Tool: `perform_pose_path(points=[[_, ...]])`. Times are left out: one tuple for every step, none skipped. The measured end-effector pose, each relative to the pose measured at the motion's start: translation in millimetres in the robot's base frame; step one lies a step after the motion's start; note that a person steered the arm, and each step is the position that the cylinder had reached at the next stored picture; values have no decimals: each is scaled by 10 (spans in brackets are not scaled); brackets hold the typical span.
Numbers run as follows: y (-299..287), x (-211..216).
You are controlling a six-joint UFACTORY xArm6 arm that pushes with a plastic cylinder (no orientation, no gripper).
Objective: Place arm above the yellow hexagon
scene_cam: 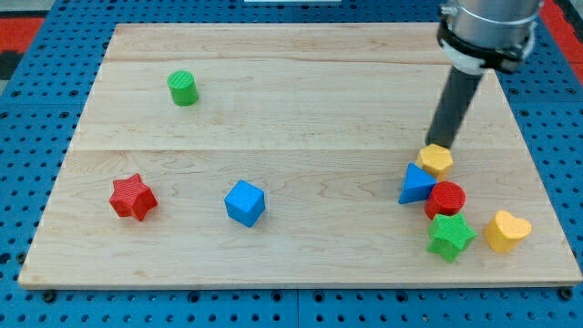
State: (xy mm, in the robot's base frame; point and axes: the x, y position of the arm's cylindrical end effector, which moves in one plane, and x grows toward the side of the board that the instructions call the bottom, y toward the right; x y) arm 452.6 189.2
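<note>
The yellow hexagon (437,160) lies on the wooden board (291,118) at the view's right, touching a blue triangle (415,185). My tip (439,145) stands right at the hexagon's top edge, on the side toward the view's top; I cannot tell whether it touches. The dark rod rises from there toward the view's top right.
A red cylinder (446,199), a green star (451,236) and a yellow heart (506,230) cluster below the hexagon. A blue cube (245,202) sits at bottom centre, a red star (133,197) at the left, a green cylinder (183,88) at top left.
</note>
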Motion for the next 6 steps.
perform_pose_path(points=[[274, 453], [443, 748], [447, 749], [445, 352], [321, -435], [-2, -884]])
